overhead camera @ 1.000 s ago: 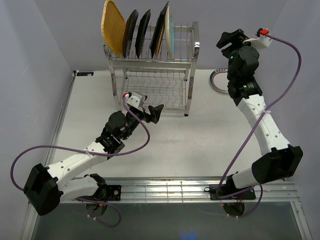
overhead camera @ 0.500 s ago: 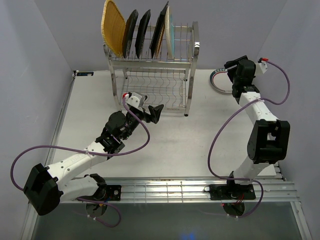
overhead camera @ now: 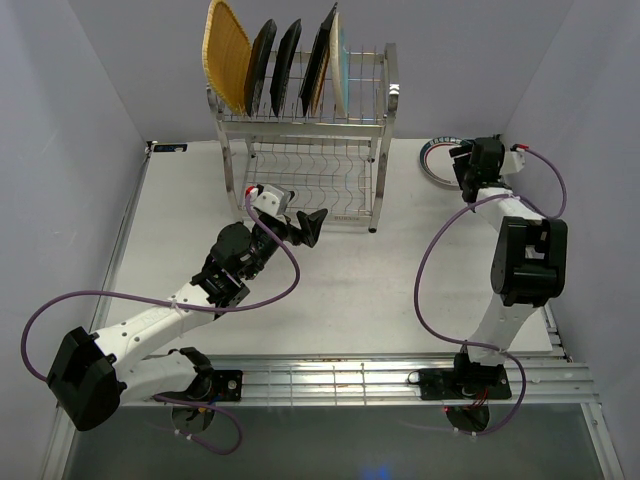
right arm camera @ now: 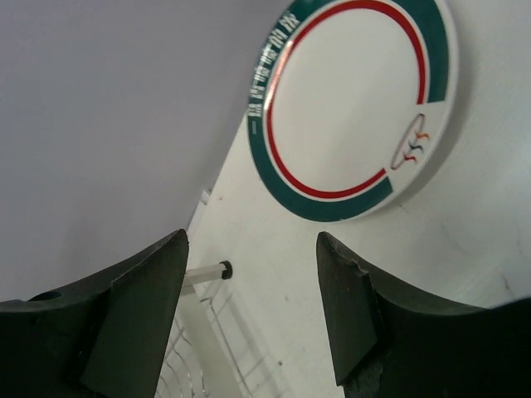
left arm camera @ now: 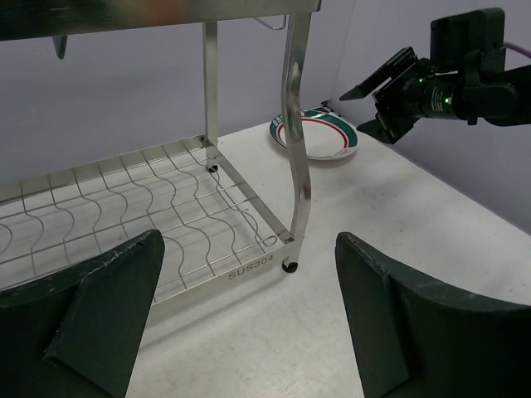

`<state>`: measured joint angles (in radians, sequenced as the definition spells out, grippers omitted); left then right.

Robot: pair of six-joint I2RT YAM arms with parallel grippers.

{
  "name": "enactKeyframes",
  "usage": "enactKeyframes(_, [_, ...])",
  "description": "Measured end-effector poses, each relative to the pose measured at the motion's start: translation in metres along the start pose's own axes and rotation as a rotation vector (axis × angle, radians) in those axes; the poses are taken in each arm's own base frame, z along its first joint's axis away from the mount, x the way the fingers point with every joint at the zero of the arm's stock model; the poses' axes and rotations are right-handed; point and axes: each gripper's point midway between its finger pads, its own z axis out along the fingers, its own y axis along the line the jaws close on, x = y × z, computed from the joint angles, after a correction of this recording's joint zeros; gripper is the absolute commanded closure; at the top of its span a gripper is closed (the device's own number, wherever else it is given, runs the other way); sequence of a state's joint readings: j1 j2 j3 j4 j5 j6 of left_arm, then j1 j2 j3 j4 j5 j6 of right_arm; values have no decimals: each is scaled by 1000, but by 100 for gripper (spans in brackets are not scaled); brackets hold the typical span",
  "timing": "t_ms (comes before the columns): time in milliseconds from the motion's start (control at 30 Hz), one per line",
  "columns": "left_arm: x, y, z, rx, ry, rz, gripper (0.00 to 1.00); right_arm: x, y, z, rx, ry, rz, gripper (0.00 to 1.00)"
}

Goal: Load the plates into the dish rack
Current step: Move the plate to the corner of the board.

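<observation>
The dish rack stands at the back of the table with several plates upright in its top tier: a woven orange-tan one, black ones and a pale blue one. A teal-rimmed white plate lies flat on the table to the rack's right. My right gripper hangs low just beside that plate, open, with nothing between its fingers. My left gripper is open in front of the rack's lower shelf, holding nothing.
The rack's front right post stands between the left gripper and the plate. Grey-purple walls close in the table on the left, back and right. A metal rail runs along the near edge. A small dark tag sits at the far left corner.
The right arm has come down from high above the table to just beside the teal-rimmed plate. The left arm has not moved.
</observation>
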<state>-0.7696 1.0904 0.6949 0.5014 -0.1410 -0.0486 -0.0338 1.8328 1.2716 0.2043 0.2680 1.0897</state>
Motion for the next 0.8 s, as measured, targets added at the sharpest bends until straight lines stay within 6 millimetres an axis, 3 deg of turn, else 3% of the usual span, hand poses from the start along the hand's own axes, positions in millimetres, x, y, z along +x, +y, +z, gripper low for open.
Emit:
enactKeyframes(133, [1, 0, 0, 0, 2, 1, 6, 16, -36, 16, 60, 34, 24, 28])
enactKeyframes(267, [1, 0, 0, 0, 2, 1, 6, 32, -61, 28, 88, 70, 46, 28])
enactKeyframes(500, [3, 0, 1, 0, 8, 1, 6, 50, -85, 43, 114, 106, 42, 28])
enactKeyframes(800, [8, 0, 3, -1, 21, 4, 6, 55, -93, 59, 89, 77, 82, 28])
